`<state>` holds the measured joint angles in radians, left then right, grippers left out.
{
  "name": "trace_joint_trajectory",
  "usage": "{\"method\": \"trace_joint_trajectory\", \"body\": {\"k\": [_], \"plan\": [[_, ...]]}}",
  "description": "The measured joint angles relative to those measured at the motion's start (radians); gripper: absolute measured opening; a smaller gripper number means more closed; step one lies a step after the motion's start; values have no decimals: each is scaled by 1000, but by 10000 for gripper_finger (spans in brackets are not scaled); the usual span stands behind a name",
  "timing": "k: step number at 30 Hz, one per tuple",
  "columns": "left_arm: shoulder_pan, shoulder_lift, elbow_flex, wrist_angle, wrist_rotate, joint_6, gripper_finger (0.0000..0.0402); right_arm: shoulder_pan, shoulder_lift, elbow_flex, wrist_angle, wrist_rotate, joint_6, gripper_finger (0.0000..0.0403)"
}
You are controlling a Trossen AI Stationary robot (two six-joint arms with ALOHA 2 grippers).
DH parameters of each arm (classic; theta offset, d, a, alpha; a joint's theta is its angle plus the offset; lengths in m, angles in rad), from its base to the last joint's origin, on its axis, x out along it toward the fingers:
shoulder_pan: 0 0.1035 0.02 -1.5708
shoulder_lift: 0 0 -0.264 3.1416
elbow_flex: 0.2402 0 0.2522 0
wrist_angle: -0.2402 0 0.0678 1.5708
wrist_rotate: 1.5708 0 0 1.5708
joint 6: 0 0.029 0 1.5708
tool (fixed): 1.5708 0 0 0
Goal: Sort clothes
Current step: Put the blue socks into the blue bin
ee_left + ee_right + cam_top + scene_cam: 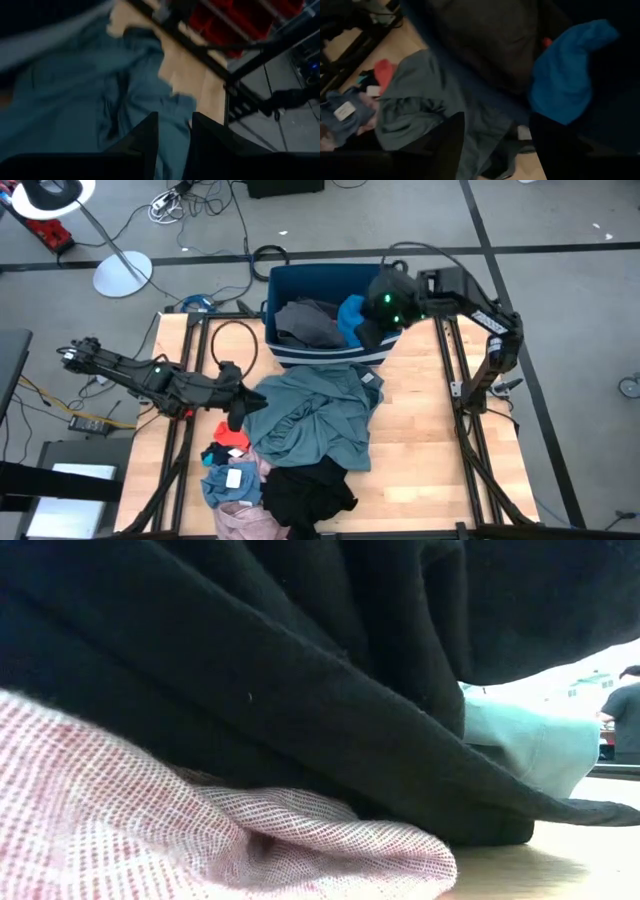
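A teal garment [320, 415] lies spread in the table's middle, and its far edge lies against the bin's near wall. My left gripper [240, 405] hovers at its left edge, fingers a narrow gap apart with teal cloth [175, 135] showing between them. My right gripper [385, 305] is open and empty over the right side of the dark blue bin [275, 280]. A grey garment [310, 325] and a bright blue piece [570, 75] lie in the bin. A black garment [305, 485], a red-orange piece [232, 437], a blue piece with a white label [228, 480] and a pink one [245, 522] lie at the table's near left.
The black garment [300, 670] and the pink woven cloth [150, 830] fill the low view, with teal cloth [530, 745] behind them. A person [625, 710] stands far off in the room. Bare wood [440, 450] shows at the table's right.
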<state>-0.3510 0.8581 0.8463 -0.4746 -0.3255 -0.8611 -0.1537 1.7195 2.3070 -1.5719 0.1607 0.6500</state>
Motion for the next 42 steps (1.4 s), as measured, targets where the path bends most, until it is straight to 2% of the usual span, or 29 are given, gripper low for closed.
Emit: {"method": "trace_joint_trajectory", "body": {"k": [5, 12, 16, 20, 35, 42], "plan": [[-33, 0, 0, -108, 88, -113, 120, 125, 1, 0, 0, 66, 93, 217], [-95, 12, 0, -200, 297, -226, 120, 273, 11, -1, 0, 134, 229, 217], [-131, 50, 0, -277, 402, -281, 120, 354, 13, -2, 1, 185, 312, 212], [-173, 113, 0, -336, 464, -298, 120, 439, 13, -41, 2, 267, 398, 210], [-278, 314, 0, -339, 477, -294, 120, 679, 14, -457, 7, 284, 813, 209], [-286, 363, 0, -283, 481, -295, 120, 762, 14, -579, 64, 242, 900, 205]]}}
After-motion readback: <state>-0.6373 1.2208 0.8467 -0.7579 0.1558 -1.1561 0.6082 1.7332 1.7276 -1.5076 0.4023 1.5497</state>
